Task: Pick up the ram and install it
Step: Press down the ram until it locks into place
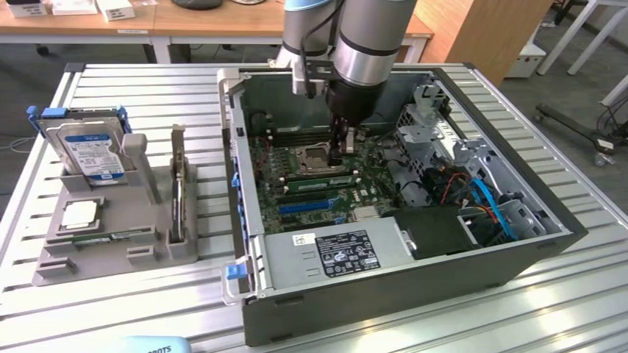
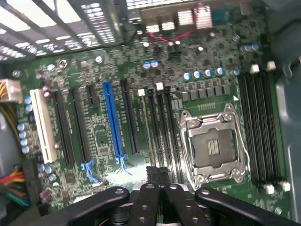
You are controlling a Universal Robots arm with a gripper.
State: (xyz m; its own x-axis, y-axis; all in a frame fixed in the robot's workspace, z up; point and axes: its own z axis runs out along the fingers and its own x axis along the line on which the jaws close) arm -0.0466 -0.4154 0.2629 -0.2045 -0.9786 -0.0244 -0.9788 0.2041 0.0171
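Observation:
The ram (image 1: 101,237), a thin green stick with a small white label, stands in a memory slot beside the processor socket. My gripper (image 1: 339,158) is close to it, reaching down into the open computer case (image 1: 393,294). It hangs just above the motherboard beside the empty processor socket (image 1: 316,156). In the wrist view the gripper (image 2: 157,172) is shut, its dark tips over the black memory slots (image 2: 162,127) next to the socket (image 2: 214,146). I see nothing between the fingers.
The grey tray at the exterior view's left holds a hard drive (image 1: 90,151) standing upright, a square silver processor chip (image 1: 81,213) and a tall dark card (image 1: 176,191). Inside the case are a power supply (image 1: 334,254), blue and red cables (image 1: 490,206) and a metal drive cage (image 1: 427,121).

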